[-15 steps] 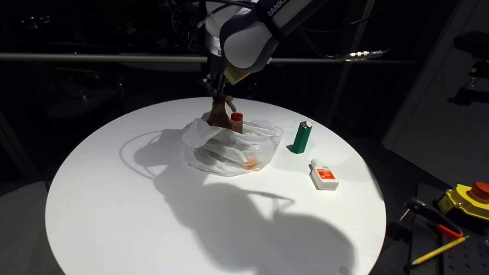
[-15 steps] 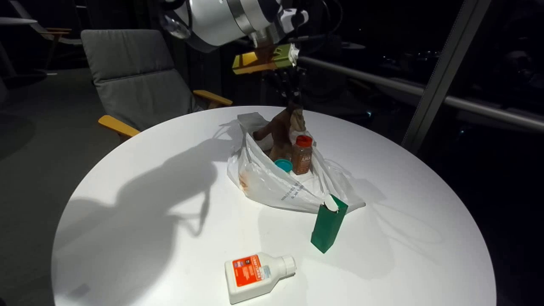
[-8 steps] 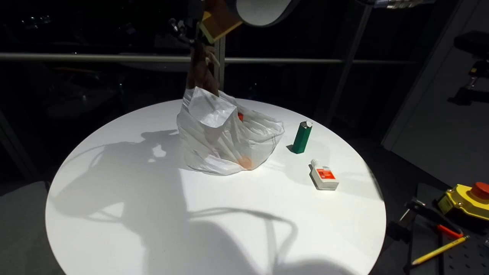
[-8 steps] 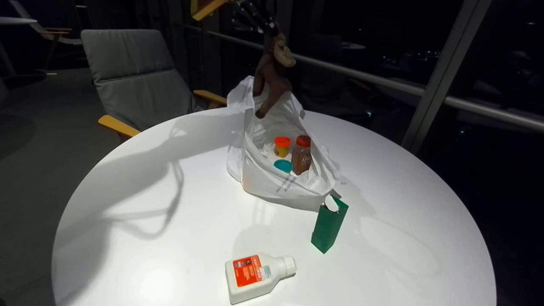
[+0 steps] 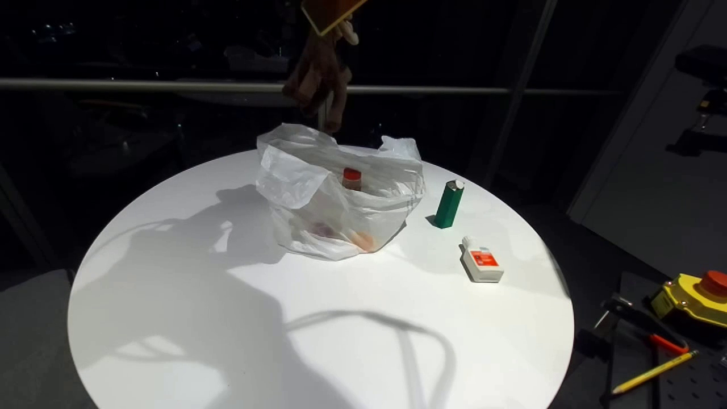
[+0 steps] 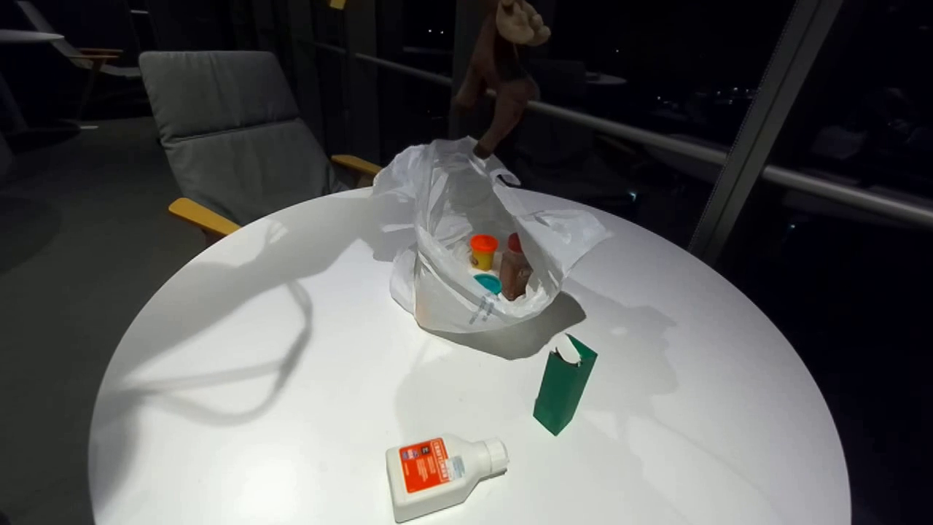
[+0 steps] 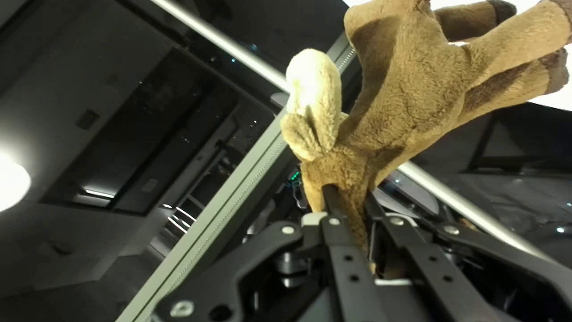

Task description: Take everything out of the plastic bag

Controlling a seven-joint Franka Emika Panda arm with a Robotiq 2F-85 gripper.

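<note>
Table (image 6: 700,430): two containers (image 6: 563,390), one bag (image 6: 455,310), three visible inside; gripper (image 7: 351,193) holding one plush (image 7: 415,85).

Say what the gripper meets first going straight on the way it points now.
The plush toy held in the gripper is first in line and would move along with it. Past it, the wrist view shows a rail and a post, seemingly farther off; depth is unclear, so what comes next I can't tell.
</note>
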